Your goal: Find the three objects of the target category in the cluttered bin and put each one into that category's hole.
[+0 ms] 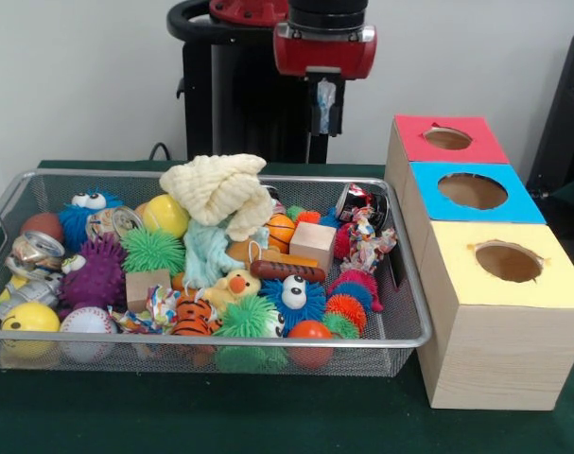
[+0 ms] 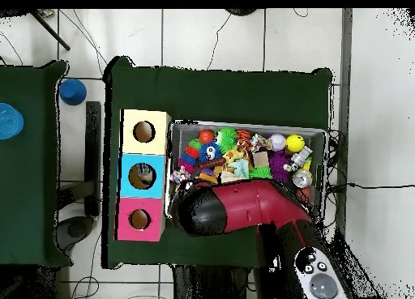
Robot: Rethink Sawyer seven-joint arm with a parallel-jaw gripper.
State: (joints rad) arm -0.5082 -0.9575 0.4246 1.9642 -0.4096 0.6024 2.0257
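Wire bin (image 1: 400, 336) full of toys, mid-table toward the front edge; row of three boxes against its side, blue box hole (image 1: 472, 191) in the middle. Gripper (image 1: 325, 106) raised over the bin's far rim, pinching a clear bluish bag (image 1: 324, 96)

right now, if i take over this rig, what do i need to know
Gripper: raised over the bin near its far rim, jaws shut on what looks like a small bluish see-through bag.
Bin: heavily cluttered; no other bag shows on top.
Blue box hole: beside the bin, open.
Done: one bag apparently picked; whether any went in already cannot be told.
Left: probably carry this bag over the blue box hole, release it, then dig for the rest.
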